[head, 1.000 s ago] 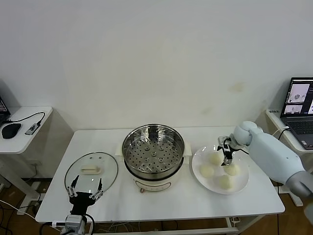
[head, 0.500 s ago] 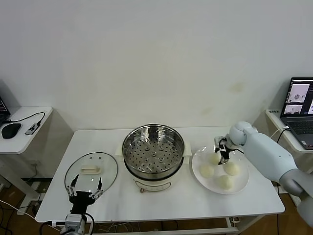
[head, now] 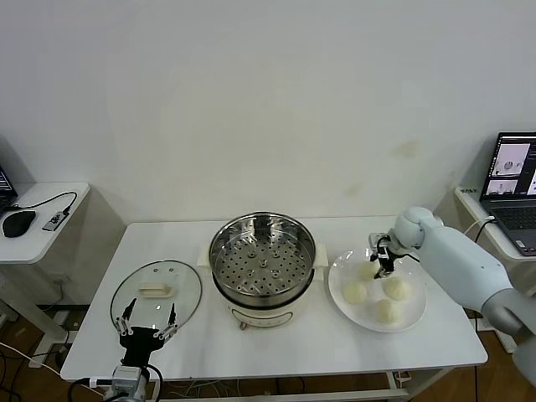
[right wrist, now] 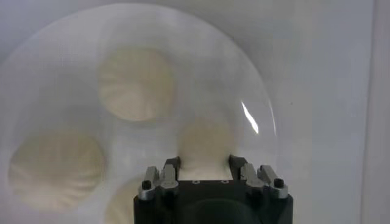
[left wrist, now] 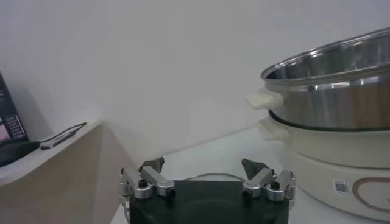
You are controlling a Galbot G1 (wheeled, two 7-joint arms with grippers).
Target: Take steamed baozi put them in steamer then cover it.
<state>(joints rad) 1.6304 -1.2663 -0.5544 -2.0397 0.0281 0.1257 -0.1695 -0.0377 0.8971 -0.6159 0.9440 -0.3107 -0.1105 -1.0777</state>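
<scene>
The steamer stands empty at mid-table on its cream pot base; its steel wall also shows at the right of the left wrist view. To its right a white plate holds baozi. My right gripper is over the plate's back left, shut on another baozi that sits between its fingers. The glass cover lies flat at the table's left. Just in front of it my left gripper waits open with nothing in it.
A laptop sits on a stand at the far right, close behind my right arm. A low side table at the far left carries a mouse and a cable. The steamer's cream handle juts out toward my left gripper.
My right gripper shifted left from between the buns to the back-left baozi and shut on it. The left arm stayed still.
</scene>
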